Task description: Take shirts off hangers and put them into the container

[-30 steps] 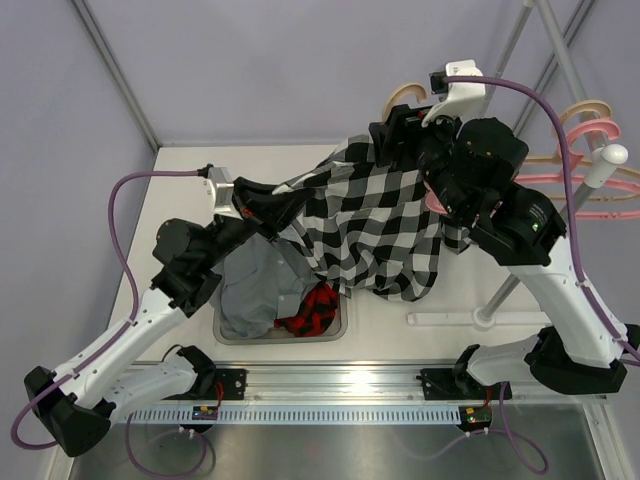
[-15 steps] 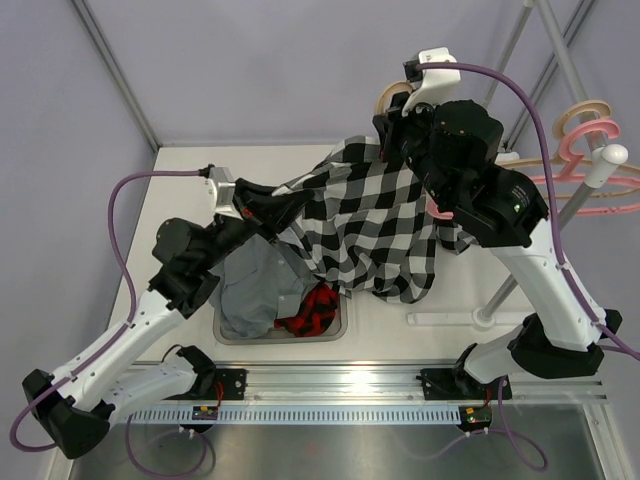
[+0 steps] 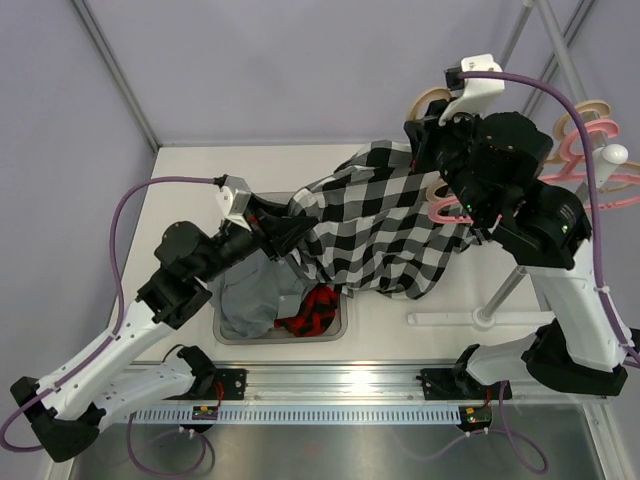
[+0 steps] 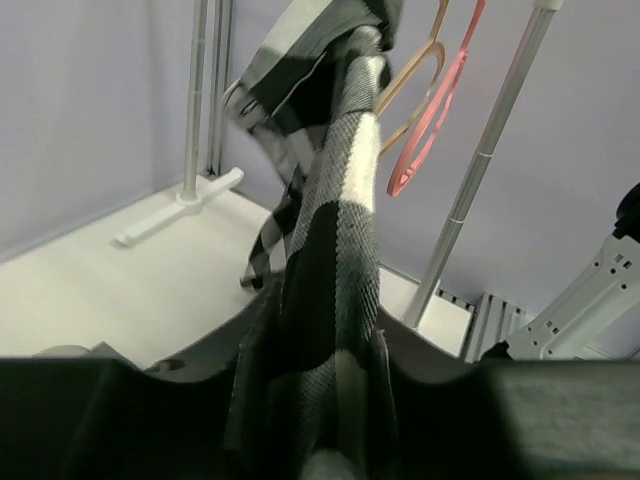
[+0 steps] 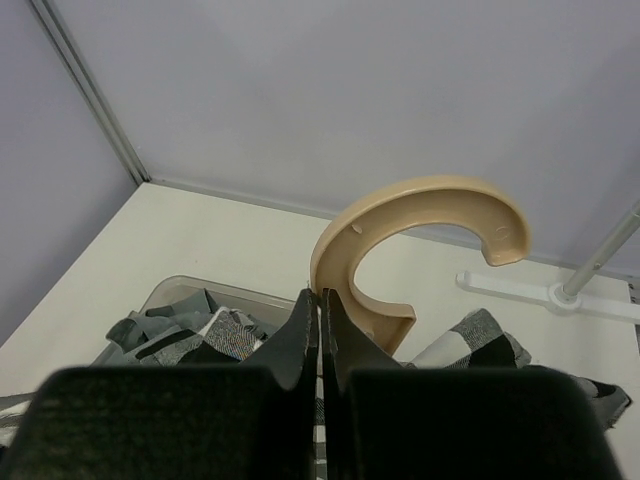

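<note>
The checked shirt (image 3: 385,225) is draped between the left hand's (image 4: 310,400) fingers; whether it is gripped cannot be told. The right hand (image 5: 320,330) is pressed closed beside the tan hanger (image 5: 420,205).

Right end effector (image 5: 319,322) closed, left (image 4: 312,395) seemingly parted

A white table (image 3: 400,330) carried the scene. Just below the left gripper (image 3: 283,233), on the side toward the arm bases, the translucent container (image 3: 285,341) sat at the table's near edge, heaped with cloth. Well apart from the right gripper (image 3: 425,138), nearer that arm's base, the rack's white base bar (image 3: 445,318) lay flat on the surface.
</note>
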